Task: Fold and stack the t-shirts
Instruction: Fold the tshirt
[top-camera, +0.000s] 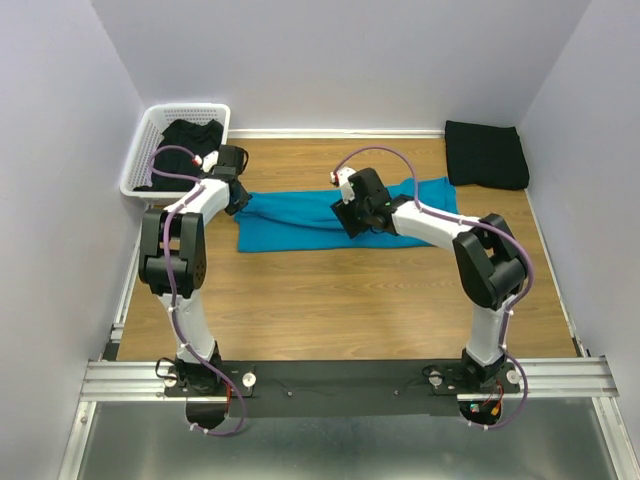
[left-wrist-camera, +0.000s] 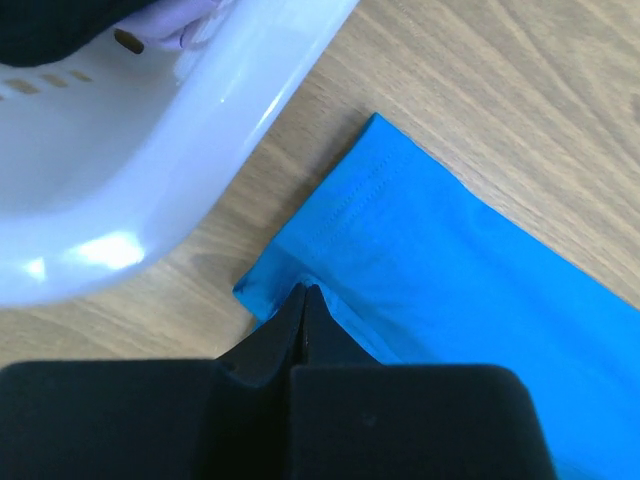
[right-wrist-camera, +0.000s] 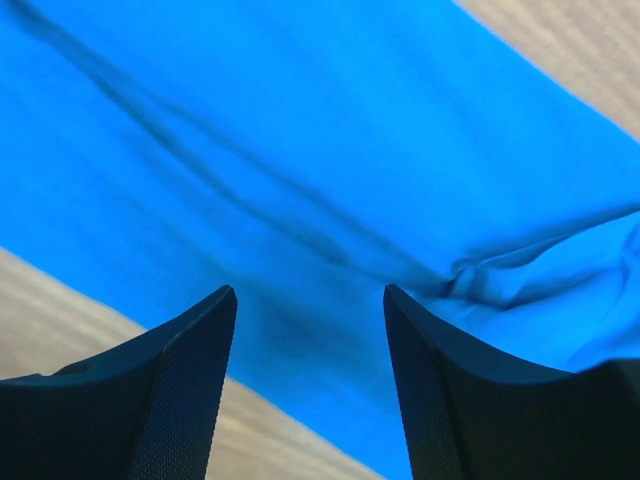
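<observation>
1. The light brown wooden table carries everything. Its top looks smooth, so we expect cloth to slide over it easily when dragged.
2. The bright teal-blue soft fabric t-shirt lies flattened in a long band across the middle of the table, between our two arms. We judge it light, limp and not fragile. It will drape from any pinch point, so it wants holding at two well-separated corners or hem points, not mid-panel alone.
3. The white plastic lattice basket sits at the far left corner, just beside the teal shirt's left end. Crumpled black fabric t-shirts lie inside it.
4. The folded black fabric t-shirt rests at the far right corner, near the teal one's right end but apart from it.
5. Our right gripper hangs over the teal shirt's right half with its jaws spread wide, holding nothing. Loose creases run in the cloth below it.
6. Our left gripper is clamped fully together on the teal shirt's left corner. The fabric puckers at the tips, beside the stitched hem, which we judge a sound place to hold.
</observation>
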